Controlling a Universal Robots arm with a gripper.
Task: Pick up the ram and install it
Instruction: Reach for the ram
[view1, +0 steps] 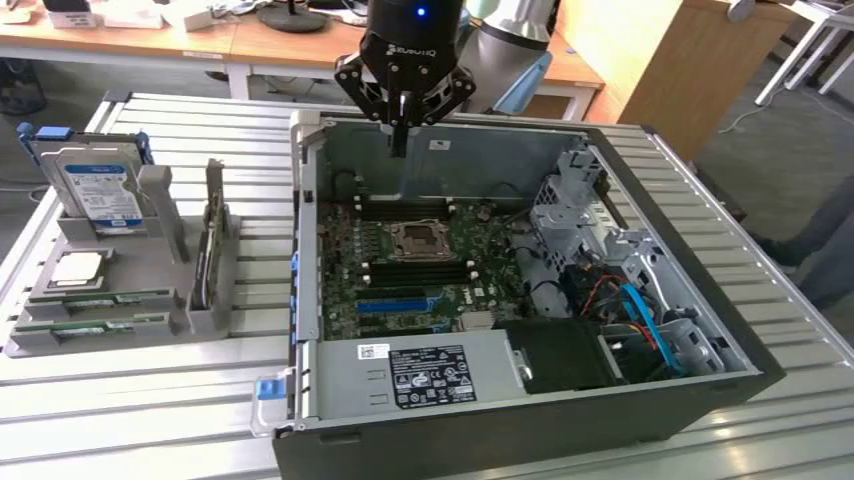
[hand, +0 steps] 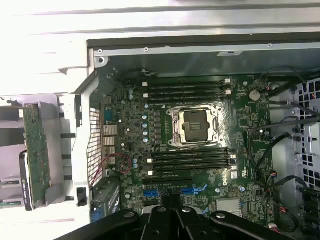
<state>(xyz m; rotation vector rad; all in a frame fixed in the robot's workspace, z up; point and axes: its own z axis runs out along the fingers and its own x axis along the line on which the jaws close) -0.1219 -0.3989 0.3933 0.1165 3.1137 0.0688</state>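
Pressed together and holding nothing, the pincer (view1: 398, 150) (hand: 170, 210) hangs from an upright wrist with its fingers pointing straight down. In the exterior view it sits above the far wall of the open computer case (view1: 694, 400), clear of the motherboard (view1: 387, 270) (hand: 150, 125) below. The wrist view looks straight down on the bare processor socket (hand: 195, 125) and the dark memory slots (hand: 192, 160) on either side of it. One ram stick (view1: 104, 297) lies flat in the grey tray (view1: 200, 320) outside the case on the exterior view's left, well apart from the pincer, with a second ram stick (view1: 91, 326) just beside it. A hard drive (view1: 94, 185) stands upright at the tray's far end.
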